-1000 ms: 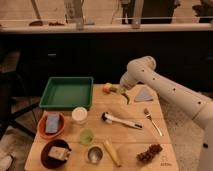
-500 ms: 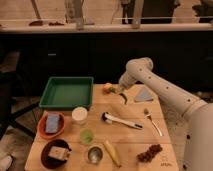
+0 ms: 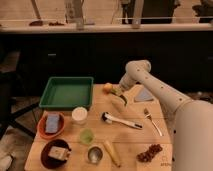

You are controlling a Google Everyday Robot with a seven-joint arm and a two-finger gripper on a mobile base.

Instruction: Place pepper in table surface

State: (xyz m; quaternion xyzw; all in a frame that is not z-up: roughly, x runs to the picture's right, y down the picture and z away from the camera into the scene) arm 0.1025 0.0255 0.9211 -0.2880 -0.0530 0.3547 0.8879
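Observation:
The small light-green pepper point(image 3: 116, 91) shows at the far middle of the tan table surface point(image 3: 135, 137), right beside an orange-yellow fruit point(image 3: 107, 87). My gripper point(image 3: 121, 99) hangs from the white arm that reaches in from the right. It is low over the table, right at the pepper. Whether the pepper rests on the wood or is held just above it cannot be told.
A green tray point(image 3: 67, 93) stands at the back left. In front of it are a white cup point(image 3: 79, 115), a green cup point(image 3: 86, 136), a red bowl point(image 3: 51, 124), a brown bowl point(image 3: 56, 154), a metal cup point(image 3: 94, 154) and a yellow vegetable point(image 3: 112, 152). A white-handled brush point(image 3: 122, 121), fork point(image 3: 152, 121), grapes point(image 3: 150, 152) and grey cloth point(image 3: 145, 95) lie to the right.
The gripper has come down and slightly forward toward the tabletop near the orange fruit. The other items have not moved.

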